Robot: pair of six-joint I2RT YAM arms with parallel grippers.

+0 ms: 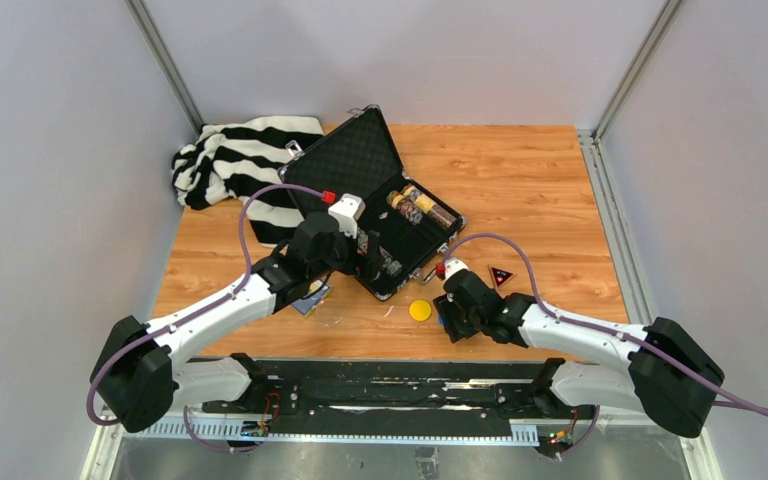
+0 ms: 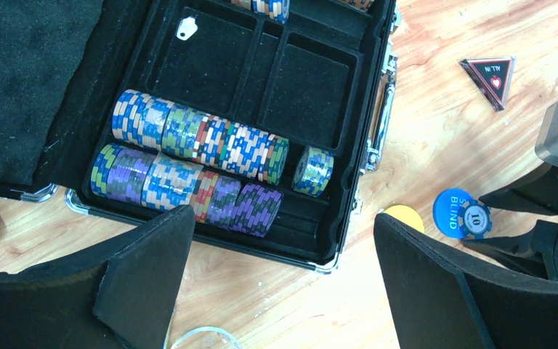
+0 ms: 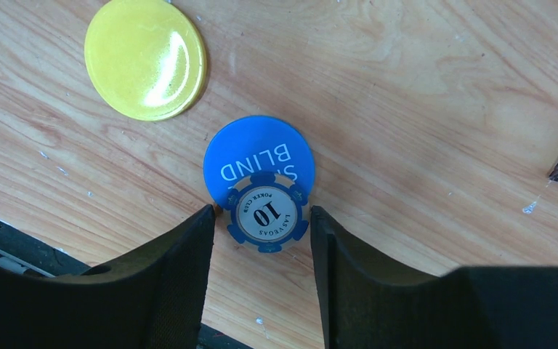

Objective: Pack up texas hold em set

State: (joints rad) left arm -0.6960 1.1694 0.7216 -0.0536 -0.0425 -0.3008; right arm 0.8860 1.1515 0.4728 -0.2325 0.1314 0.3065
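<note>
The right fingers (image 3: 167,283) are straddling a blue-and-white chip (image 3: 267,216) that is lying half on the blue disc (image 3: 258,156). They are standing parted and not yet pinching it. A good grip is going to mean catching only the chip's thick rim, low and square, since the glossy disc beneath looks slick and could slide along. The left fingers (image 2: 436,291) are hanging released over the case (image 2: 378,123), which is sitting open on the wood-grain counter (image 3: 443,109), its felt-lined trays holding striped chip rows (image 2: 196,138).
</note>
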